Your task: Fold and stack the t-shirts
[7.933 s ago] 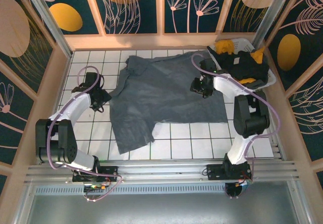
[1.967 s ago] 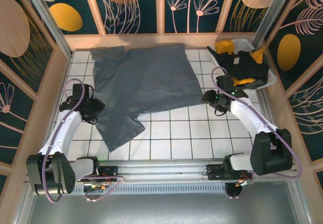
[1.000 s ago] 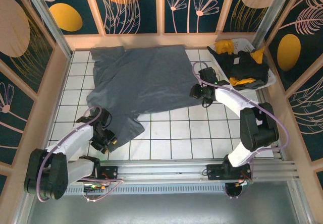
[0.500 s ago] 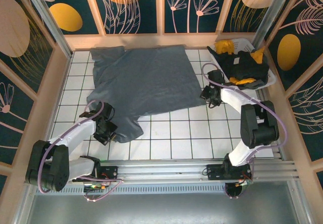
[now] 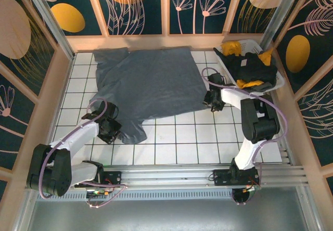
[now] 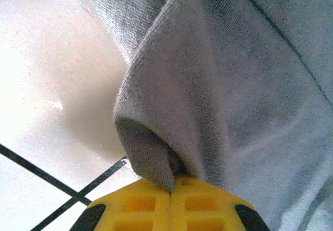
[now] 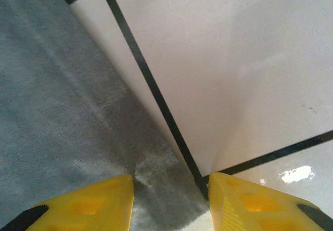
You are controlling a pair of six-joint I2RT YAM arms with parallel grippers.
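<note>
- Lower left, top view: left gripper (image 5: 111,130) clenches the near flap of the grey t-shirt (image 5: 151,82), which is spread at upper centre.
- Centre right: right gripper (image 5: 212,100), jaws apart, straddles its corner.
- Step: gripping for the first fold; the right claw probably needs to close next.

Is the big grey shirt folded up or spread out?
Spread out: the slate grey-blue cloth t-shirt lies flat over the tiles, only one corner bunched in the left gripper.
</note>
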